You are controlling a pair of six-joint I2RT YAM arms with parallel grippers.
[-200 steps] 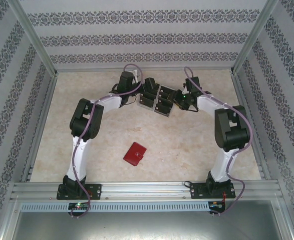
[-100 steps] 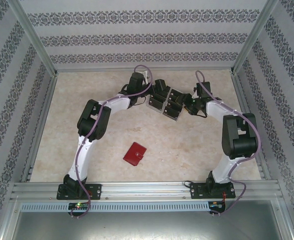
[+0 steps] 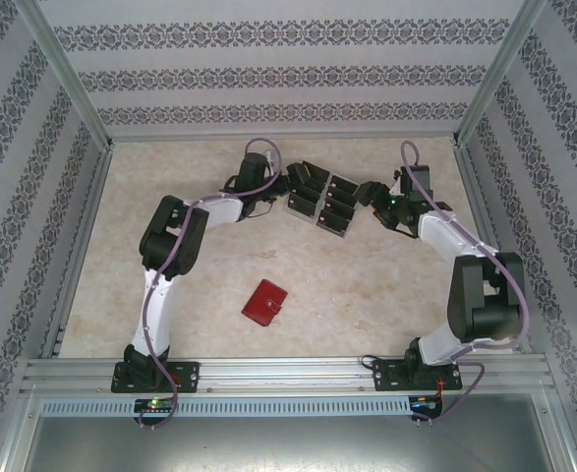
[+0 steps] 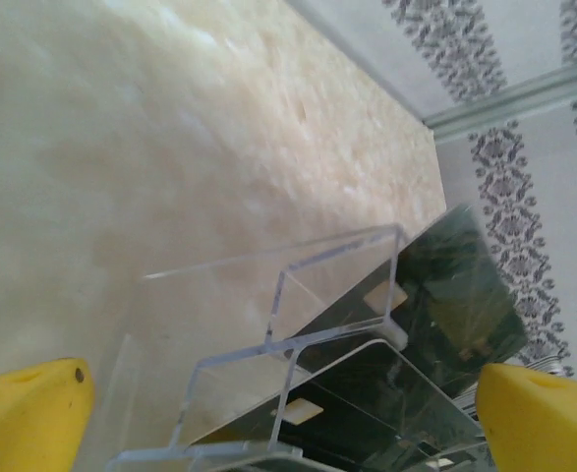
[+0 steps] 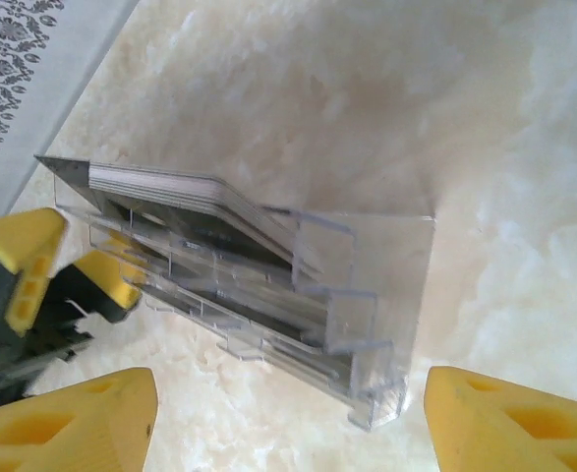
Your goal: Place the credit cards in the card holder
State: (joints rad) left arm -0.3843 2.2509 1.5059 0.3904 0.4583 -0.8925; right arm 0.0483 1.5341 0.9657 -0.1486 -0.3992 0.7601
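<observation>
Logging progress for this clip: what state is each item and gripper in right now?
clear stand: on the table, loaded, not gripped.
credit cards: stacked in the stand's slots.
card holder: closed, lying alone on the table.
left gripper: open, at the stand.
right gripper: open, facing the stand.

You are looking into a robot lab test cell, not a home: aluminium rails (image 3: 268,366) are framing a marble-look table (image 3: 367,285), wallpaper-printed panels (image 3: 288,74) are boxing it in, and a left arm (image 3: 165,246) and right arm (image 3: 480,295) are sitting bolted along its near edge.
</observation>
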